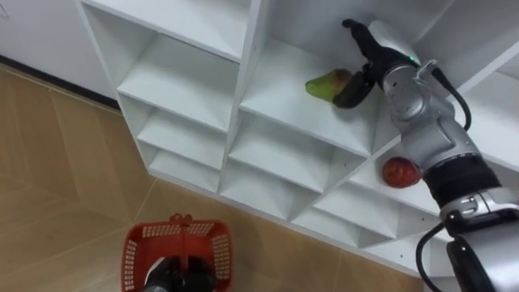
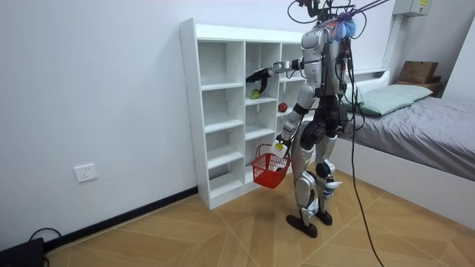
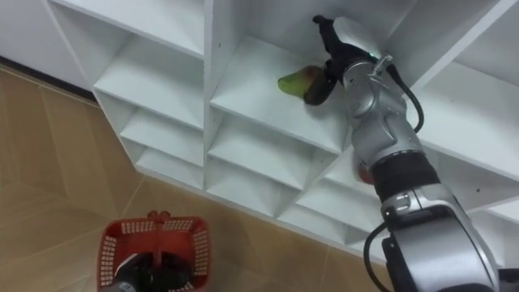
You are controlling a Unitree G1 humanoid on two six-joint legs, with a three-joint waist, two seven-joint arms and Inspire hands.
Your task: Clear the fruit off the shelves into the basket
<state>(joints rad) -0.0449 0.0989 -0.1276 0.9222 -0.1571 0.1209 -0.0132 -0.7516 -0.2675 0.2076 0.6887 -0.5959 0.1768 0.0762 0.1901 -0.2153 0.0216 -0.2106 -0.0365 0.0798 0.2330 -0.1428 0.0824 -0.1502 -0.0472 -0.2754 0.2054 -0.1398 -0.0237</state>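
A green fruit with a red end point(image 1: 323, 83) point(image 3: 293, 80) lies on a shelf of the white closet point(image 1: 243, 49). My right hand point(image 1: 362, 69) point(image 3: 331, 66) reaches into that cubby, open, one finger against the fruit's right end, thumb sticking up. One shelf lower, a red fruit point(image 1: 400, 172) sits partly behind my right forearm. My left hand point(image 1: 166, 277) point(image 2: 281, 144) hangs low, shut on the handle of a red basket point(image 1: 138, 243) point(image 2: 267, 169). Nothing shows inside the basket. In the room view I stand upright facing the closet point(image 2: 215, 111).
The closet has several open white cubbies with thin dividers point(image 1: 243, 89) around the arm. Wooden floor point(image 1: 57, 178) lies below. A bed point(image 2: 423, 126) stands behind me, at the room view's right.
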